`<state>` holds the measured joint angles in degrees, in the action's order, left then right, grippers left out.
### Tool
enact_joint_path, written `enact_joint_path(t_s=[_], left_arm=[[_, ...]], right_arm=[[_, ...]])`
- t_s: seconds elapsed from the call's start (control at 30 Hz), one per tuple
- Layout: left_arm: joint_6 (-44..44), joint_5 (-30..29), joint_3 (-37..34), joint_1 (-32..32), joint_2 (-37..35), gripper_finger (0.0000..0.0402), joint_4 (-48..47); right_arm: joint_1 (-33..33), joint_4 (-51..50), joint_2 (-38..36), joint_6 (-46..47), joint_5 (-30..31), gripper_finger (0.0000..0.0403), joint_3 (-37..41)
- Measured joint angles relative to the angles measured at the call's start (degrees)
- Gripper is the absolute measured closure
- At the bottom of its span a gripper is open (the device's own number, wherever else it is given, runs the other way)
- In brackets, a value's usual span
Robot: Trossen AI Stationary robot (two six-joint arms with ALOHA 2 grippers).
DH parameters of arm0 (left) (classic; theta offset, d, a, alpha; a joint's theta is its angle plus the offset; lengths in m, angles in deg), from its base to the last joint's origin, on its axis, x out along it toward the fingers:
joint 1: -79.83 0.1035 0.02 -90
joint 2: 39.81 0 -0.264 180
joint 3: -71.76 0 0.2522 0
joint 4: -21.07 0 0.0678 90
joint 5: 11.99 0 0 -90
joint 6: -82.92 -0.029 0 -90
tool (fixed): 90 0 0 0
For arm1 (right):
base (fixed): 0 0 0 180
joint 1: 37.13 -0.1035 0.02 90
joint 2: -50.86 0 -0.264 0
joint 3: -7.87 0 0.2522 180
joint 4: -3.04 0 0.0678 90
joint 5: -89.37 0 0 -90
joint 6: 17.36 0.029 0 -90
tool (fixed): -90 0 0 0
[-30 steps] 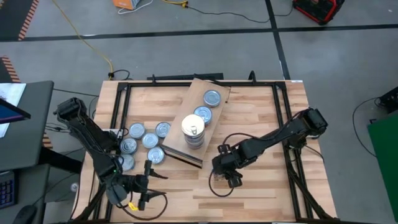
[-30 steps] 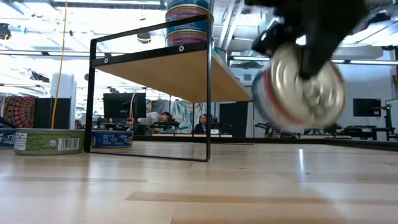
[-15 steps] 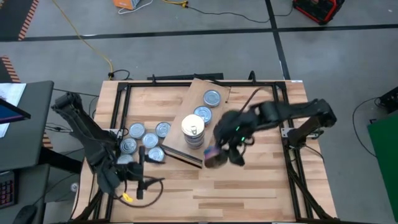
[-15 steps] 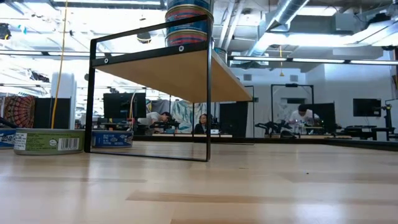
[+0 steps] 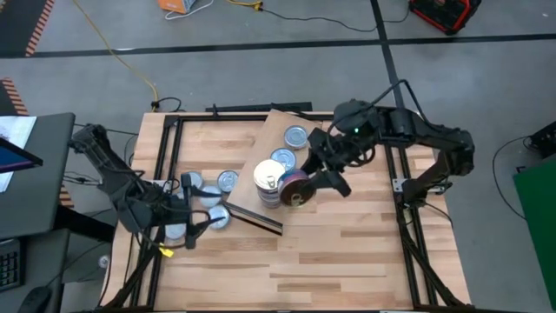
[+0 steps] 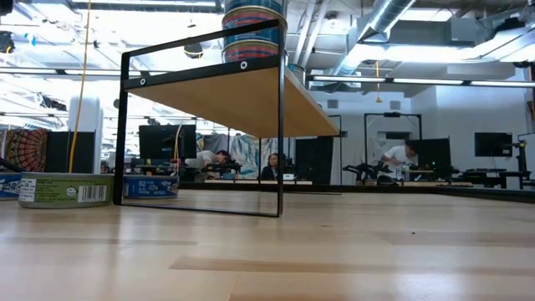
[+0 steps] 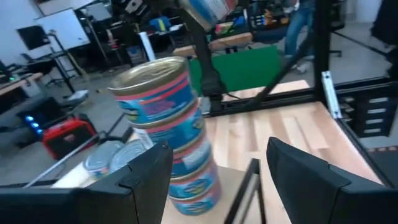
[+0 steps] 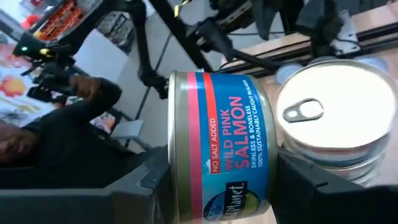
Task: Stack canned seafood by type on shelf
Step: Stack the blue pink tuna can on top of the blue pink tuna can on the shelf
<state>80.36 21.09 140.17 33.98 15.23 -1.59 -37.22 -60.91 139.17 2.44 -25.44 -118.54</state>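
Beside the stacked tins [image 5: 270,183] on the shelf [image 5: 261,152], a salmon can [image 5: 296,186] hangs on its side — clamped in the right gripper [image 5: 306,180]. Left gripper [image 5: 188,215] — fingers apart — sits over loose tins [image 5: 208,195] on the table [image 5: 347,252].

The held can [image 8: 221,152] reads "NO SALT ADDED WILD PINK SALMON".

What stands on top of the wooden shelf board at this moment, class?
On the shelf stands a stack of pull-tab salmon cans, with two single silver-topped cans behind it. The right gripper holds another can beside the stack. How many cans the stack holds is unclear from above.
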Motion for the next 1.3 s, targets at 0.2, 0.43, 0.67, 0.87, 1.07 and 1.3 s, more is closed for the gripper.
enact_joint_path(t_s=[0.2, 0.43, 0.67, 0.87, 1.07, 1.3], left_arm=[[-5.7, 0.5, 0.4, 4.8, 0.5, 0.0152, 3.8], [-1.4, 10.0, 6.8, 10.5, 0.4, 0.0152, -3.0], [-4.0, 10.6, 8.0, 11.8, 1.3, 0.0152, -3.8], [-3.0, 10.7, 8.0, 12.1, 1.9, 0.0152, -3.7], [-3.6, 11.9, 8.0, 12.2, 2.9, 0.0152, -3.6], [-3.7, 11.7, 8.0, 12.2, 3.1, 0.0152, -3.6]], right_arm=[[2.9, 6.4, 1.0, 1.8, -3.4, 0.0183, -0.5], [6.2, 7.9, 4.6, 6.9, -6.9, 0.0184, -0.4], [9.3, 9.2, 7.0, 7.8, -8.5, 0.0181, -0.4], [10.9, 11.3, 8.3, 7.8, -10.0, 0.0182, -0.4], [10.8, 10.6, 9.5, 9.1, -14.4, 0.0179, -0.4], [11.5, 10.4, 10.4, 10.9, -17.6, 0.018, -0.5]])
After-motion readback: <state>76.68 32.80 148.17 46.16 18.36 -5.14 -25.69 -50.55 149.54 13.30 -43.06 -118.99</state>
